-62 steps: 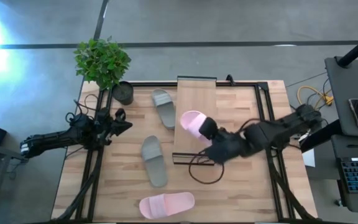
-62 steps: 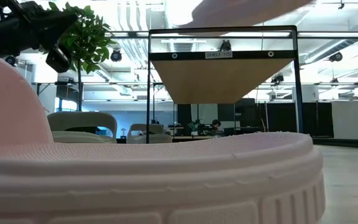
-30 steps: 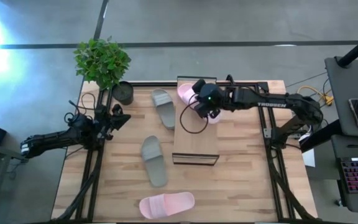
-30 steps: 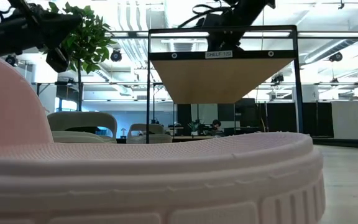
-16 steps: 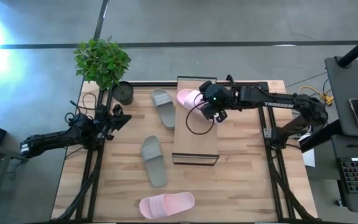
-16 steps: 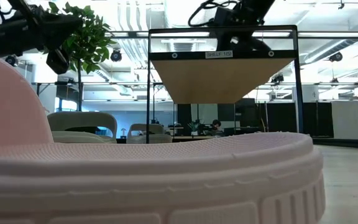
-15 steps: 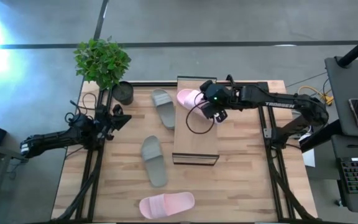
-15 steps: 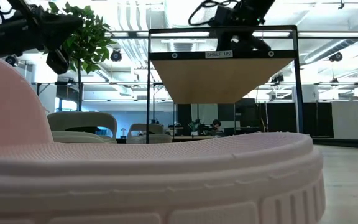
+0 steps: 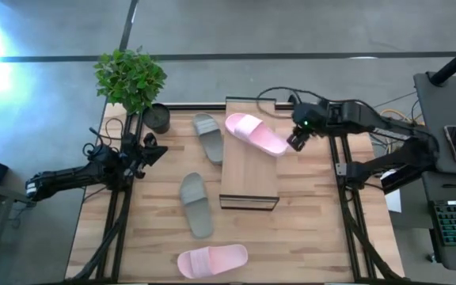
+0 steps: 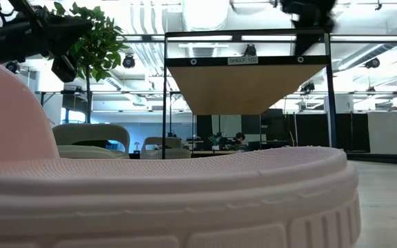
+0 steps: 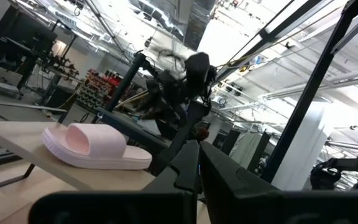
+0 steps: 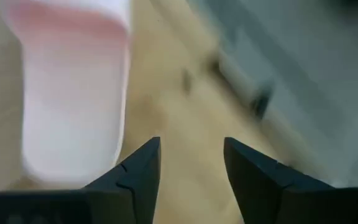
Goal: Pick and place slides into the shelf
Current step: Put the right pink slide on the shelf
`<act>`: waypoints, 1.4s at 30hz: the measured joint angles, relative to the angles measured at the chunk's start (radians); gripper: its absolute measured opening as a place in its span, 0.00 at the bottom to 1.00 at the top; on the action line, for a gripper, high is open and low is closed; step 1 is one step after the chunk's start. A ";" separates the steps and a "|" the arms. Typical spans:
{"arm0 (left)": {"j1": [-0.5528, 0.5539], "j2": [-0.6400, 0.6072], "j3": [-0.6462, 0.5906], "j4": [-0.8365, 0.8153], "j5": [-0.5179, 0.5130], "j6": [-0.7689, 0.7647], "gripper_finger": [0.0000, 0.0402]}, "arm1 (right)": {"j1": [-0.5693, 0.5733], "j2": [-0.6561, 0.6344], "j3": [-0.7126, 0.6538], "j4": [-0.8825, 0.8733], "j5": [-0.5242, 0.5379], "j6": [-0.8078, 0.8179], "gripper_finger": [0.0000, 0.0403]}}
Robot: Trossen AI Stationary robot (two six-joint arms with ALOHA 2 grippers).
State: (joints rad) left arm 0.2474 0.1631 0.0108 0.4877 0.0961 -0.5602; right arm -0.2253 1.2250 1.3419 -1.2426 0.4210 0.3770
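**Wooden tabletop (image 9: 307, 229): one pink slide shelved, three to go**

Pink slide (image 9: 256, 134) lies diagonally across the shelf (image 9: 248, 170) top's far end, heel overhanging the right edge. Right gripper (image 9: 297, 140) sits just beside that heel, fingers spread, holding nothing. Two grey-green slides (image 9: 196, 204) and the second pink slide (image 9: 212, 260) lie on the tabletop. Left gripper (image 9: 150, 149) waits at the left edge; fingers closed.

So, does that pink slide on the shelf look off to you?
Yes. The pink slide lies diagonally across the far end of the shelf, its end hanging past the right edge toward the right tool, which is open beside it. The left tool waits at the table's left edge.
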 joint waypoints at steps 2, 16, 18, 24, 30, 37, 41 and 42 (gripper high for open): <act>0.000 0.000 0.000 0.001 0.000 0.000 0.00 | 0.013 -0.007 -0.027 -0.067 -0.055 0.203 0.36; 0.000 0.026 0.020 -0.007 -0.217 -0.083 0.00 | 0.021 -0.007 -0.070 -0.049 -0.133 0.539 0.02; 0.000 0.055 0.036 -0.006 -0.243 -0.065 0.00 | -0.010 -0.004 -0.055 -0.042 -0.133 0.531 0.02; 0.000 0.187 0.123 0.002 -0.268 -0.028 0.00 | -0.116 0.022 -0.041 0.023 -0.192 0.467 0.02; 0.000 0.314 0.208 0.034 -0.182 -0.033 0.00 | -0.137 0.069 -0.041 0.064 -0.238 0.405 0.02; 0.000 0.534 0.303 0.027 -0.031 -0.034 0.00 | -0.173 0.088 -0.042 0.081 -0.239 0.375 0.02; 0.001 0.681 0.374 0.002 0.030 -0.005 0.00 | -0.207 0.088 -0.042 0.123 -0.246 0.347 0.02; 0.001 0.713 0.396 0.010 0.037 0.001 0.00 | -0.217 0.088 -0.042 0.143 -0.250 0.338 0.02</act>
State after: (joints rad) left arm 0.2483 0.8759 0.4070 0.4982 0.1329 -0.5594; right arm -0.4427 1.3132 1.2999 -1.0996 0.1713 0.7151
